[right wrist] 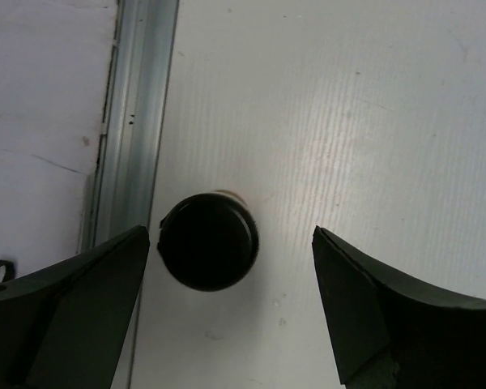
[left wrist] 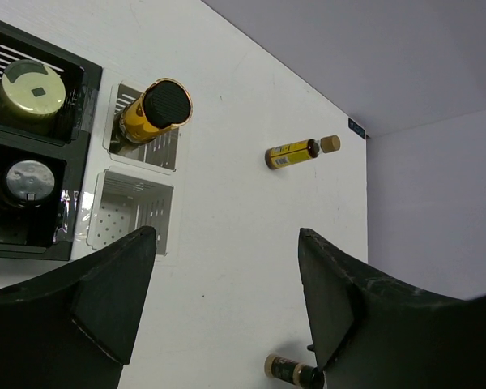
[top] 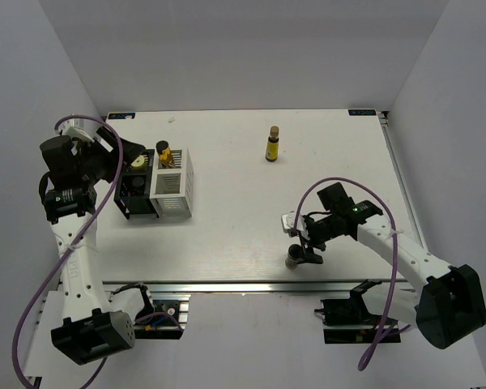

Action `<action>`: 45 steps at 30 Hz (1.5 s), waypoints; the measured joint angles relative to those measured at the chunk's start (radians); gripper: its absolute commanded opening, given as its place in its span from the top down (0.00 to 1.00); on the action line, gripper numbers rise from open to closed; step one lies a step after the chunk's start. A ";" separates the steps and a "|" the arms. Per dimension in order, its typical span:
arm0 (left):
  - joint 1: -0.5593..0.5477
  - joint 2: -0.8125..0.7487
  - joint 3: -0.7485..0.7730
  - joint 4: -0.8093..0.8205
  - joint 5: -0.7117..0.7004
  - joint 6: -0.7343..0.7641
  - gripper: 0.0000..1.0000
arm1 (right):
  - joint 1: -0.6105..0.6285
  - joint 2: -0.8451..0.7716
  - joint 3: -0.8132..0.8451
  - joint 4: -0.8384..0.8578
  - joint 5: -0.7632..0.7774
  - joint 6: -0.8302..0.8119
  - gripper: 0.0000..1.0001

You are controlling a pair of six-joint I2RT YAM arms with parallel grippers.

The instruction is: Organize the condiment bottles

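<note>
- left claw (left wrist: pixel 227 241) is spread wide open, nothing btwn its fingers (left wrist: pixel 113 300), just bare table (left wrist: pixel 227 203) under the gap
- a bit ahead of it and off to one side in its own cam: white slatted box (left wrist: pixel 138 207). The amber bottle (left wrist: pixel 150 113) w/ black cap stands upright in the compartment farther from the claw
- same side, right next to the box: black stand (left wrist: pixel 40 146) w/ two round tops (left wrist: pixel 34 87) showing in its slots, one pale yellowish, one greyish. Can't tell what they are tbh
- farther out ahead of the left claw: yellow bottle (left wrist: pixel 290 154) w/ tan cap, out on the open table, well apart from box and stand. Top cam shows it standing upright
- right claw (right wrist: pixel 231 235) is also spread wide and points down at a slant
- the dark bottle (right wrist: pixel 208 241) stands upright btwn its fingers, so you only see the black cap from above
- cap is much closer to one finger than the other, big gap on the far side, so it's not clamped
- just beside that bottle, on the side of the nearer finger: metal rail (right wrist: pixel 134 105) at the table's front edge
- top cam: right claw is down by the front edge, left claw is over by the stand + box, the two well apart, and the yellow bottle is farther back than both
</note>
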 measured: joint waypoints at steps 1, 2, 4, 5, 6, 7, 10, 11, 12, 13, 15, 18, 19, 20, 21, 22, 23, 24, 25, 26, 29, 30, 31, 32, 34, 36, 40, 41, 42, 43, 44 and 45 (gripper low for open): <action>0.000 -0.003 0.000 -0.003 0.001 0.002 0.19 | 0.010 0.001 -0.002 0.026 0.011 0.016 0.16; 0.000 -0.006 0.000 -0.006 0.002 0.003 0.19 | 0.018 0.001 -0.004 0.047 0.021 0.033 0.18; 0.000 -0.011 0.000 -0.016 0.002 0.006 0.19 | 0.028 0.002 -0.005 0.076 0.033 0.055 0.25; 0.000 -0.013 0.000 -0.020 0.002 0.007 0.19 | 0.032 0.004 -0.004 0.085 0.035 0.063 0.28; 0.000 -0.015 0.000 -0.023 0.001 0.007 0.19 | 0.034 0.007 -0.004 0.088 0.037 0.067 0.32; 0.000 -0.016 0.000 -0.025 0.001 0.008 0.19 | 0.036 0.013 -0.004 0.089 0.039 0.070 0.40; 0.000 -0.024 0.000 -0.030 0.001 0.010 0.19 | 0.037 0.038 0.000 0.076 0.042 0.066 0.57; 0.000 -0.027 0.000 -0.031 0.001 0.010 0.19 | 0.037 0.047 0.005 0.071 0.040 0.062 0.62; 0.000 -0.031 0.000 -0.032 0.000 0.011 0.19 | 0.037 0.053 0.014 0.062 0.042 0.061 0.66; 0.000 -0.034 0.000 -0.032 0.000 0.013 0.19 | 0.037 0.059 0.021 0.055 0.042 0.055 0.83; 0.000 -0.038 0.000 -0.032 0.000 0.014 0.19 | 0.037 0.066 0.031 0.037 0.043 0.049 0.98; 0.000 -0.041 0.002 -0.033 0.000 0.014 0.19 | 0.043 0.068 0.048 0.013 0.040 0.048 1.00; 0.000 -0.041 0.004 -0.033 0.001 0.014 0.19 | 0.045 0.070 0.061 0.008 0.036 0.055 1.00; 0.000 -0.040 0.008 -0.034 0.001 0.014 0.19 | 0.050 0.075 0.081 0.009 0.028 0.069 1.00; 0.000 -0.040 0.015 -0.033 0.002 0.014 0.19 | 0.057 0.084 0.110 0.010 0.016 0.091 1.00; 0.000 -0.041 0.023 -0.027 0.004 0.013 0.19 | 0.067 0.100 0.144 0.017 0.006 0.126 1.00; 0.000 -0.041 0.032 -0.019 0.006 0.013 0.19 | 0.082 0.124 0.192 0.036 -0.009 0.170 1.00; 0.000 -0.045 0.041 -0.002 0.008 0.011 0.18 | 0.103 0.154 0.245 0.066 -0.024 0.220 1.00; 0.000 -0.049 0.047 0.014 0.009 0.008 0.17 | 0.126 0.187 0.298 0.101 -0.033 0.269 1.00; 0.000 -0.057 0.051 0.034 0.008 0.005 0.16 | 0.153 0.229 0.361 0.140 -0.040 0.335 1.00; 0.000 -0.093 0.067 0.087 0.003 -0.004 0.16 | 0.230 0.373 0.557 0.272 -0.047 0.527 1.00; 0.000 -0.109 0.073 0.105 -0.005 -0.007 0.16 | 0.257 0.436 0.640 0.323 -0.050 0.605 1.00; 0.000 -0.126 0.080 0.121 -0.011 -0.010 0.16 | 0.278 0.491 0.707 0.366 -0.051 0.663 1.00; 0.000 -0.141 0.085 0.137 -0.017 -0.013 0.16 | 0.296 0.552 0.780 0.406 -0.050 0.721 1.00; 0.000 -0.169 0.091 0.162 -0.031 -0.013 0.16 | 0.332 0.698 0.978 0.435 -0.051 0.841 1.00; 0.000 -0.196 0.092 0.183 -0.048 -0.014 0.15 | 0.362 0.871 1.222 0.470 -0.050 0.951 1.00; 0.000 -0.241 0.092 0.208 -0.083 -0.014 0.15 | 0.406 1.106 1.536 0.583 -0.024 1.145 1.00; 0.000 -0.248 0.092 0.209 -0.091 -0.014 0.15 | 0.416 1.131 1.552 0.618 -0.012 1.182 1.00; 0.000 -0.256 0.092 0.210 -0.099 -0.014 0.15 | 0.427 1.146 1.554 0.646 0.001 1.214 1.00; 0.000 -0.263 0.092 0.211 -0.106 -0.014 0.15 | 0.436 1.157 1.553 0.673 0.013 1.239 1.00; 0.000 -0.269 0.091 0.211 -0.114 -0.013 0.15 | 0.447 1.169 1.554 0.703 0.029 1.264 1.00; 0.000 -0.275 0.089 0.212 -0.124 -0.013 0.14 | 0.460 1.181 1.554 0.737 0.045 1.287 1.00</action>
